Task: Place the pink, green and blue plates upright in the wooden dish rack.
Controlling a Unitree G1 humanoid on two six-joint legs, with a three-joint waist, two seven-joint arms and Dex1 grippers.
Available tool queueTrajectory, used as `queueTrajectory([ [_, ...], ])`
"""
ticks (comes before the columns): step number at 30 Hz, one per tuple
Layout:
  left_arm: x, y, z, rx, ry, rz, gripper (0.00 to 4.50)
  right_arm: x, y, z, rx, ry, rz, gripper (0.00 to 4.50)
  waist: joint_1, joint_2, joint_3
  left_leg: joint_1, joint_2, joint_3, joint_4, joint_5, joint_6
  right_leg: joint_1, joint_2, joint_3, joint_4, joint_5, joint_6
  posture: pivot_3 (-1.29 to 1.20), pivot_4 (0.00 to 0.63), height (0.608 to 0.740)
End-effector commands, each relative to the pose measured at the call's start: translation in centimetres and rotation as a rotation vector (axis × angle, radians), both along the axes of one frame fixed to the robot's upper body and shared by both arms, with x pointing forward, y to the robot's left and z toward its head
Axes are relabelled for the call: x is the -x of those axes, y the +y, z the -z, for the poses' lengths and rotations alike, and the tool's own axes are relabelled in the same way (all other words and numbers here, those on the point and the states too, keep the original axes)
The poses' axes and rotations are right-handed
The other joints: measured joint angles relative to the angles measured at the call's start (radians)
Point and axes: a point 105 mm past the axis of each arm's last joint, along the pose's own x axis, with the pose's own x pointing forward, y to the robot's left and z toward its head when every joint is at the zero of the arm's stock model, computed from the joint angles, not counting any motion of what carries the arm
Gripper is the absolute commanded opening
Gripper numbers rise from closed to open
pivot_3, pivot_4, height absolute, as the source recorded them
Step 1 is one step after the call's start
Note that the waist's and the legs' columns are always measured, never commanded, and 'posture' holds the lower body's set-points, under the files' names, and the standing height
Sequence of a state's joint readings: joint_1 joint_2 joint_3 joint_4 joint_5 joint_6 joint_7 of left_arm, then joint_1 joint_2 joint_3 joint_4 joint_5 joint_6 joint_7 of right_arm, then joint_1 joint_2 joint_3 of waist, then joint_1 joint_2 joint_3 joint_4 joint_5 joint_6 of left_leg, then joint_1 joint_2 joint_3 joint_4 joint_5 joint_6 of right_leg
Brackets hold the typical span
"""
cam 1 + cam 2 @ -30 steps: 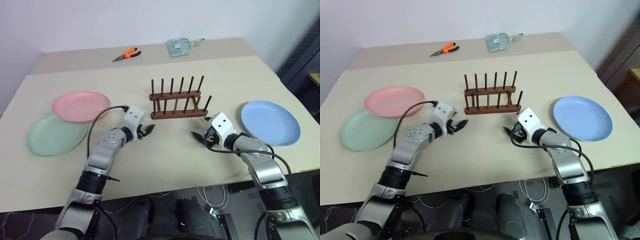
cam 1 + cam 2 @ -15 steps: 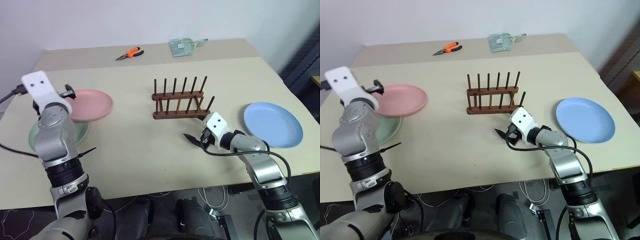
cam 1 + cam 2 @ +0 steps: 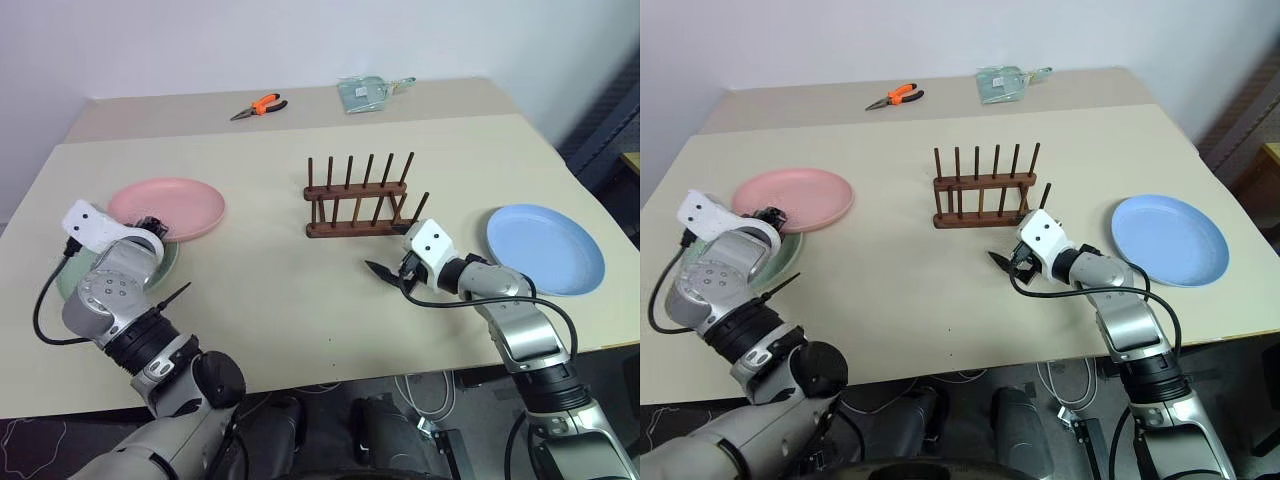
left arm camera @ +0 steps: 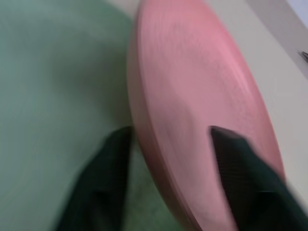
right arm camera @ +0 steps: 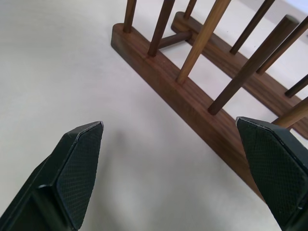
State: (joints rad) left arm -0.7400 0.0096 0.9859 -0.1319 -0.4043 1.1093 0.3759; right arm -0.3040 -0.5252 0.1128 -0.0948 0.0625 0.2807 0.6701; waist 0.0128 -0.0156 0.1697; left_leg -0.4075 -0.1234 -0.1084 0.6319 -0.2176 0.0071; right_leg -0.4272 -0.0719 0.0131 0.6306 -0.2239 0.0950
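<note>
Swung from the counter's middle over to its left side: left tool point(image 4: 168, 159), fingers astride the pink plate point(image 3: 170, 208) rim, not yet clamped.
Right tool point(image 5: 178, 168) wide open beside the empty rack point(image 3: 358, 200) mid-counter; green plate point(image 3: 70, 275) under pink, blue plate point(image 3: 545, 248) at right edge.

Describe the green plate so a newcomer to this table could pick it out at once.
Start at the beige table and go to its left end, far from the dark-brown wooden dish rack. Two round plastic plates overlap there: the pale green plate lies underneath, nearer the front edge, slightly covered by the pink plate. Unlike the lone blue plate at the right end, it is the bottom one of a pair.
</note>
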Motion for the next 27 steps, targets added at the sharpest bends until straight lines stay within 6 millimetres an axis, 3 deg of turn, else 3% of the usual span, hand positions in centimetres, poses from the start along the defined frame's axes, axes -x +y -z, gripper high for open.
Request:
queueTrajectory([
  [1,-0.4,0.2,-1.8,-0.015,-0.073,0.006,0.45,-0.1,-0.3,-2.5,-0.042,-0.07,0.003,4.5,0.0,0.0,0.0,0.0,0.0,0.0,0.0,0.0,0.0,0.0,0.0,0.0,0.0,0.0,0.0,0.0,0.15,0.729],
  [2,-0.5,0.1,-2.1,-0.02,-0.089,0.011,0.01,-0.1,-0.4,-2.7,-0.046,-0.073,0.007,4.5,0.001,0.0,0.0,0.0,0.0,0.0,0.0,0.0,0.0,0.0,0.0,0.0,0.0,0.0,0.0,0.0,0.15,0.729],
  [5,-1.4,-1.5,-7.0,-0.159,-0.296,0.129,0.01,0.3,-1.0,-5.2,-0.043,-0.133,-0.002,4.5,0.001,0.0,0.0,0.0,0.0,0.0,0.0,0.0,-0.001,0.0,0.0,0.0,0.0,0.0,0.0,0.0,0.15,0.729],
  [8,-1.7,-5.1,-10.7,-0.376,-0.418,0.316,0.01,0.9,0.2,-8.5,-0.068,-0.231,-0.063,4.5,0.0,-0.003,0.002,0.0,0.0,0.0,0.0,0.001,-0.001,0.0,0.0,0.0,0.0,0.0,0.0,0.0,0.15,0.729],
  [14,-1.8,-11.9,-13.5,-0.471,-0.549,0.553,0.01,1.4,4.1,-11.8,0.008,-0.402,-0.196,4.5,0.0,-0.002,0.001,0.0,0.0,0.0,0.0,-0.001,0.001,0.0,0.0,0.001,0.0,0.0,0.0,0.0,0.15,0.729],
  [17,-1.4,-14.9,-15.3,-0.474,-0.636,0.646,0.01,1.4,6.0,-12.2,0.046,-0.425,-0.249,4.5,0.0,-0.002,0.002,-0.001,0.0,0.0,0.0,0.0,0.0,-0.001,0.0,0.001,0.0,0.0,0.0,0.0,0.15,0.729],
  [21,-0.7,-19.2,-17.0,-0.366,-0.736,0.765,0.01,-0.1,8.0,-12.1,0.23,-0.564,-0.257,4.5,-0.001,-0.002,0.001,-0.001,0.0,0.0,0.0,0.001,-0.001,-0.001,0.0,0.001,0.0,0.0,0.0,0.0,0.15,0.729],
  [27,-0.2,-21.6,-16.1,-0.243,-0.721,0.834,0.01,-2.2,8.2,-12.2,0.423,-0.757,-0.185,4.5,-0.001,-0.002,0.002,-0.001,0.0,0.001,-0.001,0.003,-0.001,-0.001,0.0,0.001,0.0,0.0,0.0,0.0,0.15,0.729],
])
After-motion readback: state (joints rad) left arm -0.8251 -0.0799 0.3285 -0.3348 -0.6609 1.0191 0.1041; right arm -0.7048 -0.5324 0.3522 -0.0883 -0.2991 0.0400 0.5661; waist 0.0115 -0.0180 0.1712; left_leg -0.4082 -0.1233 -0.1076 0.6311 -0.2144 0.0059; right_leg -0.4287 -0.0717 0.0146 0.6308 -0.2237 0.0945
